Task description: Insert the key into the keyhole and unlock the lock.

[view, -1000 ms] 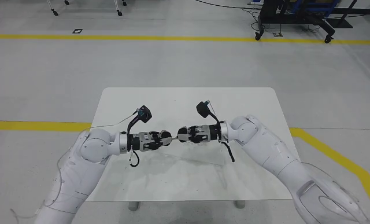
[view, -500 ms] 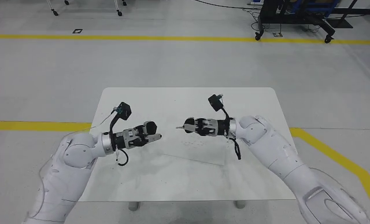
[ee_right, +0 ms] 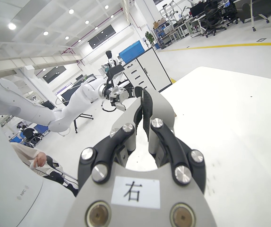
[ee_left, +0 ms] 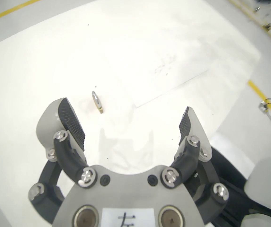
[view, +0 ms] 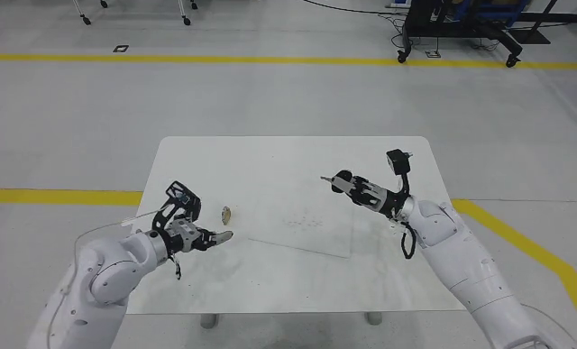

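Holding the left tool (ee_left: 126, 112) released and spread well above the worktop (view: 288, 160), near the lock (view: 226, 214) lying there. Clenching the right tool (view: 335, 180) on the key (view: 324, 178), raised over the worktop, well apart from the lock.

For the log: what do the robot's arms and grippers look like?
The left arm and right arm have white shells, black wrist sections and black cable loops. The left gripper and right gripper each have a grey plate with silver screws, black linkages, black ribbed finger pads, and a white label bearing one black character.
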Robot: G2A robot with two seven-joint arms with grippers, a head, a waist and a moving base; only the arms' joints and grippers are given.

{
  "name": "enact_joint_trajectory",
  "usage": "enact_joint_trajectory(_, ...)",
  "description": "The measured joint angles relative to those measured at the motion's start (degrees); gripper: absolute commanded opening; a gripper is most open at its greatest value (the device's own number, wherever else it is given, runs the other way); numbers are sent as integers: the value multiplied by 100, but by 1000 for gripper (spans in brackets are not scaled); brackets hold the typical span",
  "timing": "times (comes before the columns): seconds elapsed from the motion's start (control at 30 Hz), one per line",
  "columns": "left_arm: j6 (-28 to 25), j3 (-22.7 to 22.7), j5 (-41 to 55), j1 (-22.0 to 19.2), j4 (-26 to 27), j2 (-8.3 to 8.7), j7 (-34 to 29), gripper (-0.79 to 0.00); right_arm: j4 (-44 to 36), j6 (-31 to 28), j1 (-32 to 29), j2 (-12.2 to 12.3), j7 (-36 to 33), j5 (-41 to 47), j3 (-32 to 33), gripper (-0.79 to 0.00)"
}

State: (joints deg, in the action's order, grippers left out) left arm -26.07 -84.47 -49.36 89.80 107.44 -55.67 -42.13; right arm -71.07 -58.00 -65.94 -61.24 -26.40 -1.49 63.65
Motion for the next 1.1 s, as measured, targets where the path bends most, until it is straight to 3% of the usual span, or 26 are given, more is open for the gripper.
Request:
enact_joint_trajectory(0.1, 502, 448, -688, -285, -265, -60, 107, 0, 0, 0, 4, -1, -5, -1, -3, -785)
enact_joint_trajectory(0.2, 664, 823, -857, -680, -689, -124, 192, -22, 0, 0, 5, -1, -5, -2, -3, -785)
enact_joint_trajectory(0.37, 796, 1382, -833, -1229, -1209, -238, 154, -286, 0, 0, 5, -1, -5, -2, -3, -785)
enact_joint_trajectory(0.47, 969, 1544, -915, -1429, -1420, -281, 148, -311, 0, 0, 5, -1, -5, -2, -3, -785)
enact_joint_trajectory(0.73, 1205, 1848, -871, -1721, -1794, -373, -24, -453, 0, 0, 5, -1, -5, -2, -3, -785)
enact_joint_trajectory(0.83, 1270, 1911, -907, -1777, -1868, -396, -18, -597, 0, 0, 5, -1, -5, -2, -3, -785)
enact_joint_trajectory(0.9, 1291, 1927, -910, -1789, -1888, -404, -2, -634, 0, 0, 5, -1, -5, -2, -3, -785)
enact_joint_trajectory(1.1, 1418, 1898, -994, -1709, -1823, -405, -41, -646, 0, 0, 5, -1, -5, -2, -3, -785)
